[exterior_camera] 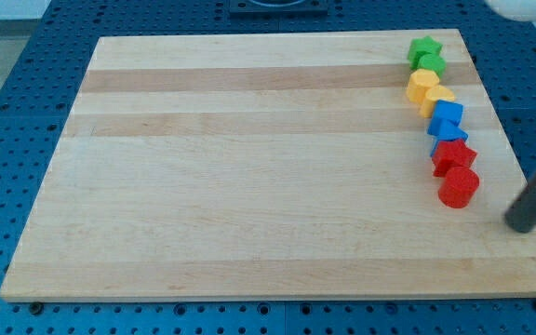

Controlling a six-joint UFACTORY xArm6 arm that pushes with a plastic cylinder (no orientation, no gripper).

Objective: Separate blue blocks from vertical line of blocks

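- The blue blocks [448, 123] are sitting mid-line near the board's [249, 186] right edge, touching yellow blocks [427, 87] above and red blocks [455, 172] below.
- Green blocks [426, 55] are topping the line.
- The rod's tip [523, 223], clawless and holding nothing, is resting right of the red blocks, apart.

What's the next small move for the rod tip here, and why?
Probably bring my tip up the view's right edge until level with the blue blocks, then push left. My tip sits over the wooden board, right of and below the red blocks, touching nothing. The blues are wedged between the yellow blocks above and reds below, so a sideways push should slide them out.
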